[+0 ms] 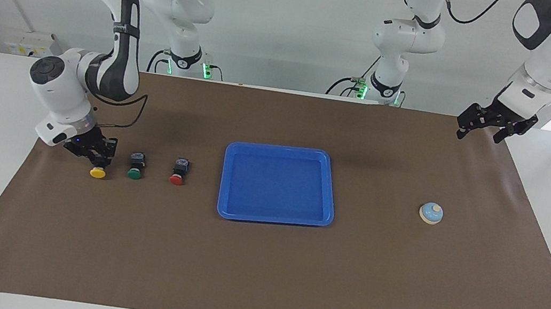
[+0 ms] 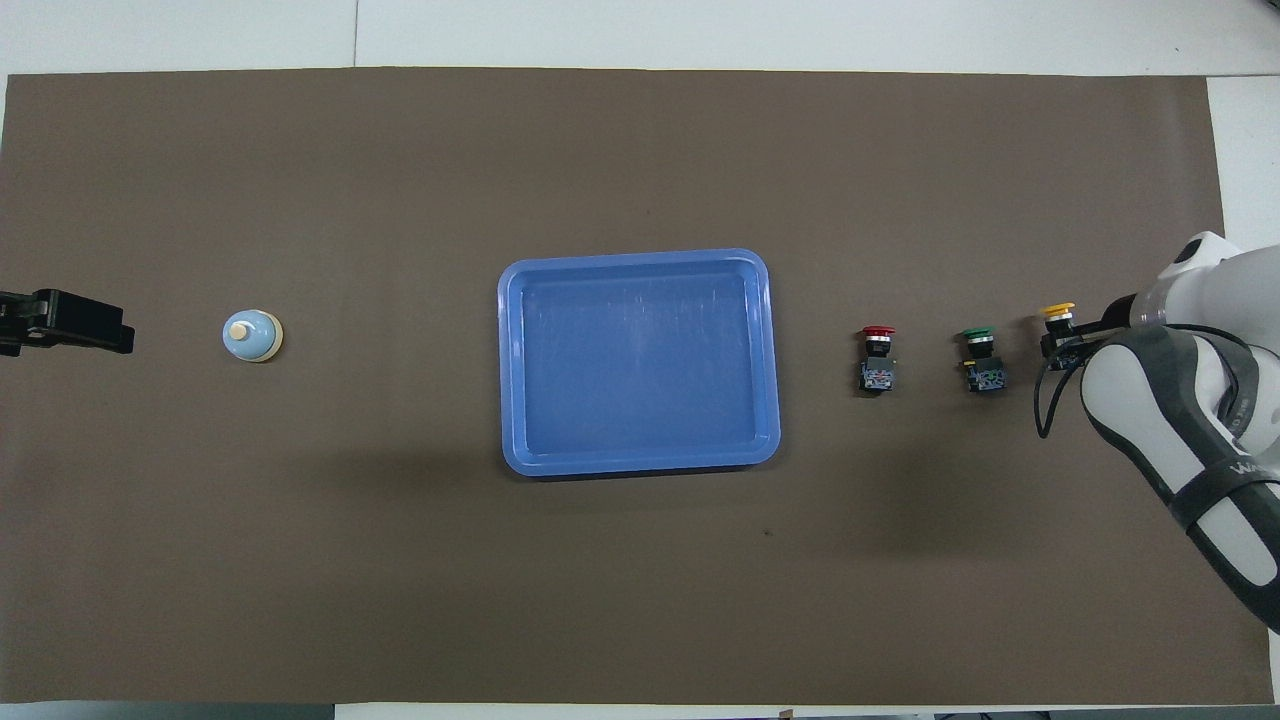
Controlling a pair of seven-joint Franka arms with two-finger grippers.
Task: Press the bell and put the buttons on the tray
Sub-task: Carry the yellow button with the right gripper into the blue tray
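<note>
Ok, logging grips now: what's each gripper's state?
Left gripper: open, empty, over the middle of its end of the table.
Right gripper: shut on the black-bodied, yellow-capped push-button switch.

Only partial lettering showed: "WA" on the grey band of the right arm (image 2: 1215,470) in the overhead view, rest cut off. Nothing else was readable.

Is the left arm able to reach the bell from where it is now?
Probably yes. The left gripper hangs open in the air at its own end of the table, and the bell stands alone on the brown mat there, with nothing between them.
</note>
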